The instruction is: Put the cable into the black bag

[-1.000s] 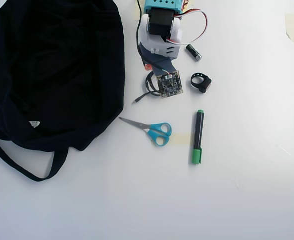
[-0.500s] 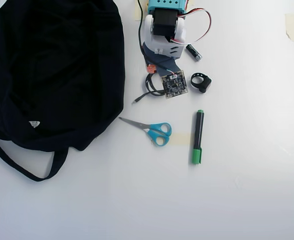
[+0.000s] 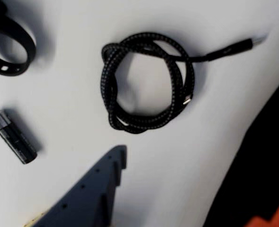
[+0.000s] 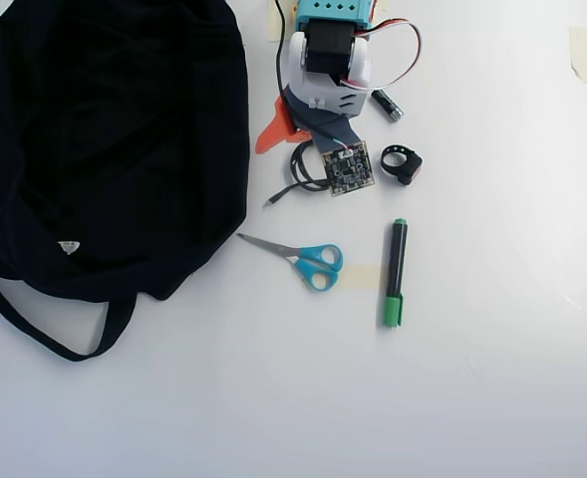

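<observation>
The cable (image 3: 146, 80) is a small coil of braided black cord on the white table, its plug-tipped end (image 3: 250, 43) trailing to the upper right in the wrist view. In the overhead view the cable (image 4: 293, 189) peeks out left of the wrist's circuit board. My gripper (image 3: 203, 175) hangs above it, open, with nothing between the jaws: the dark blue jaw sits at lower left, the orange jaw at the lower right corner. From overhead the gripper (image 4: 295, 149) shows its orange jaw swung out toward the black bag (image 4: 114, 149), which lies at left, apart from the cable.
A black ring strap (image 4: 401, 162) and a short black cylinder (image 4: 387, 104) lie right of the arm; both strap (image 3: 9, 47) and cylinder (image 3: 13, 137) show at the wrist view's left. Blue-handled scissors (image 4: 308, 261) and a green marker (image 4: 395, 274) lie nearer the front.
The orange jaw has swung out to the left, so the gripper has opened over the cable. The wrist has shifted slightly. The cable and the bag have not moved.
</observation>
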Controlling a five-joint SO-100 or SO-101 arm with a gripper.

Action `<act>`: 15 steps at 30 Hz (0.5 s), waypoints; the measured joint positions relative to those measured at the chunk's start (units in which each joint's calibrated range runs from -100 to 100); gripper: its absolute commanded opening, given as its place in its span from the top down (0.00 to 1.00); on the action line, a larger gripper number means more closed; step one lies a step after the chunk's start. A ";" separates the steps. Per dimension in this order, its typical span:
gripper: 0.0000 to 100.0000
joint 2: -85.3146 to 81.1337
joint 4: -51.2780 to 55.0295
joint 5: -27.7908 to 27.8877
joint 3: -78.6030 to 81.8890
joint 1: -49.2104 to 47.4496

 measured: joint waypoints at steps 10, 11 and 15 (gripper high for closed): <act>0.57 0.00 0.00 0.00 0.00 -1.40; 0.57 0.00 0.00 0.00 0.00 -1.40; 0.57 0.00 0.00 0.00 0.00 -1.40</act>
